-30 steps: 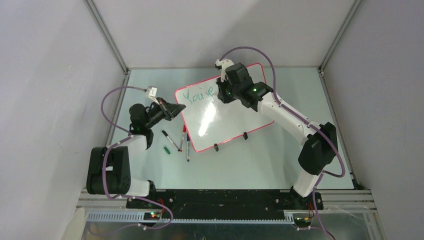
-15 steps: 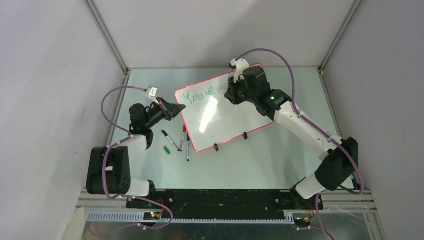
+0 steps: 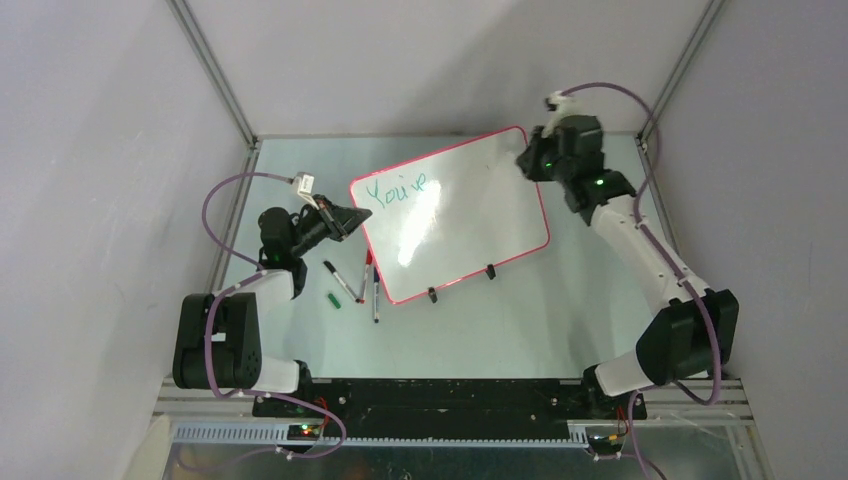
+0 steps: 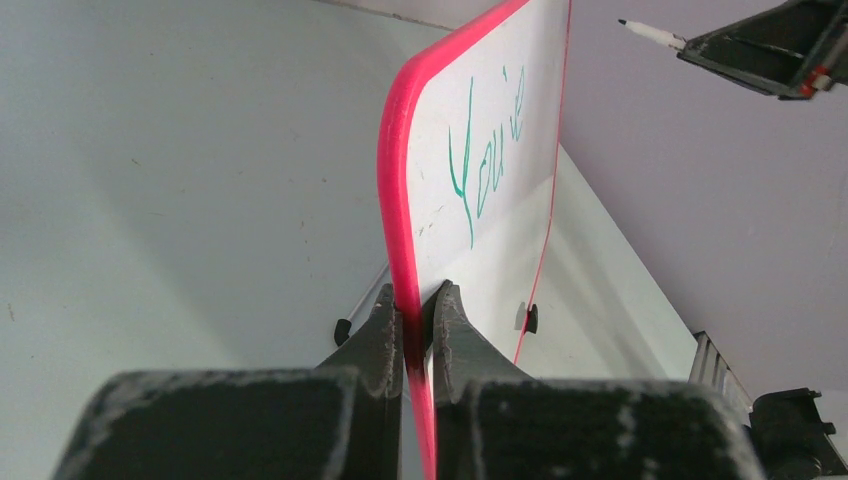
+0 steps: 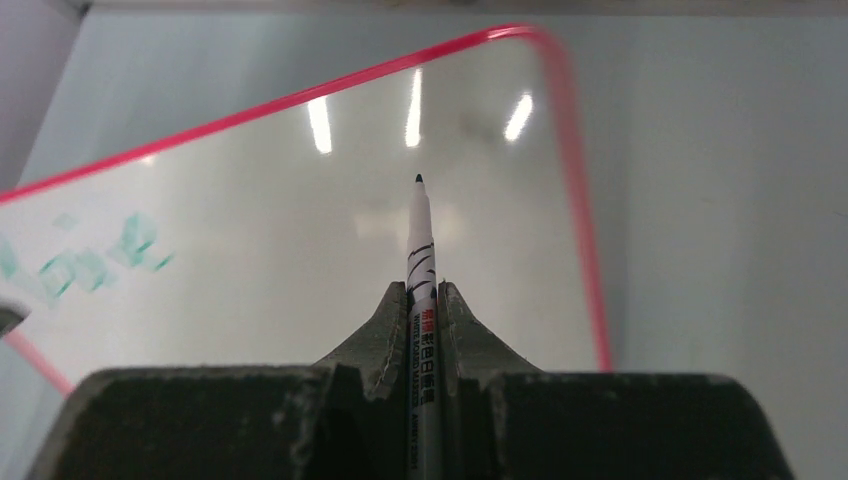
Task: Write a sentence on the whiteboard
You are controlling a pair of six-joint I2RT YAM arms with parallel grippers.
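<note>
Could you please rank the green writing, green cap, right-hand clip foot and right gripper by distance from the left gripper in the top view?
1. Green writing, beside the left gripper.
2. Green cap, on the table nearby.
3. Right-hand clip foot, near edge of the whiteboard.
4. Right gripper, at its far right corner.

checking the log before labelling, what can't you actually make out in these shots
Top external: the wrist hides the right gripper and its marker.
Right wrist: the sentence is blurred at the left edge; whether the marker tip touches the whiteboard is unclear.
Left wrist: the left gripper covers the rim it clamps.
Top external: the loose pens' labels are too small.
</note>
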